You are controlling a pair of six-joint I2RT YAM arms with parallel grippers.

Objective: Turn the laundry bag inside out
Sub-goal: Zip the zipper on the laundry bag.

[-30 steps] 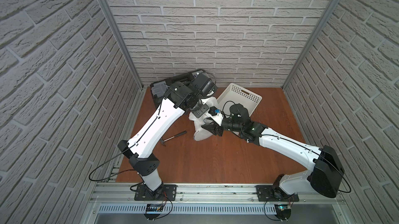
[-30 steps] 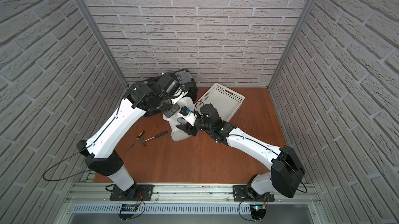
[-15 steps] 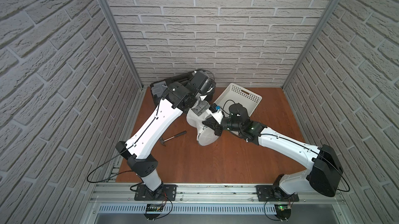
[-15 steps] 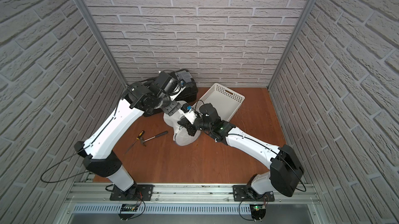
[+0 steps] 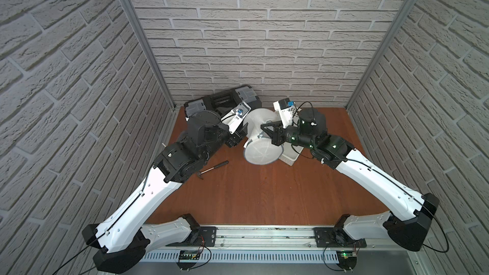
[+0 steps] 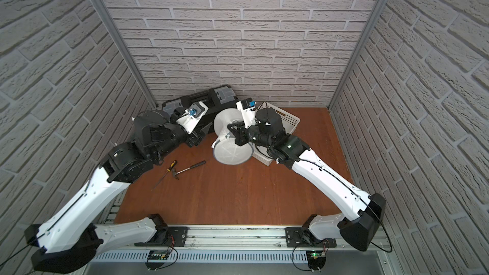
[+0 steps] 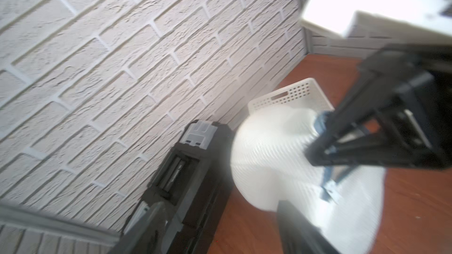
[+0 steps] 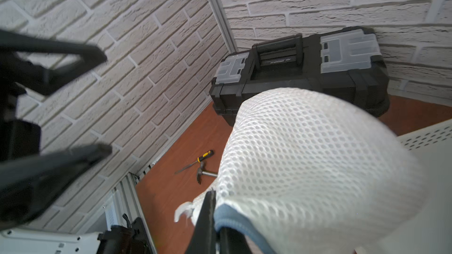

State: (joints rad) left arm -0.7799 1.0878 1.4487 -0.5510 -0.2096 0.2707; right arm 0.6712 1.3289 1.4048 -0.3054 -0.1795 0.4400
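Observation:
The laundry bag (image 5: 260, 149) (image 6: 232, 152) is a white mesh bag with grey-blue trim, hanging in two rounded lobes above the wooden floor in front of the basket. My right gripper (image 5: 265, 129) (image 6: 231, 130) is shut on the bag's trimmed edge; the right wrist view shows its closed jaws (image 8: 212, 216) pinching the trim, with the mesh (image 8: 305, 155) bulging beyond. My left gripper (image 5: 239, 134) (image 6: 199, 135) stands open just left of the bag, holding nothing. In the left wrist view its spread fingers (image 7: 300, 228) frame bare floor, with the bag (image 7: 269, 162) beside one of them.
A black toolbox (image 5: 222, 100) (image 6: 201, 96) lies against the back wall behind the left gripper. The white perforated basket (image 5: 289, 155) (image 6: 289, 120) sits tilted under the right wrist. A hammer (image 5: 214, 169) (image 6: 190, 167) and a screwdriver (image 6: 169, 167) lie on the floor at the left.
My left gripper let go of the bag, opened and moved up. My right gripper closed on the bag's edge and now holds it up alone.

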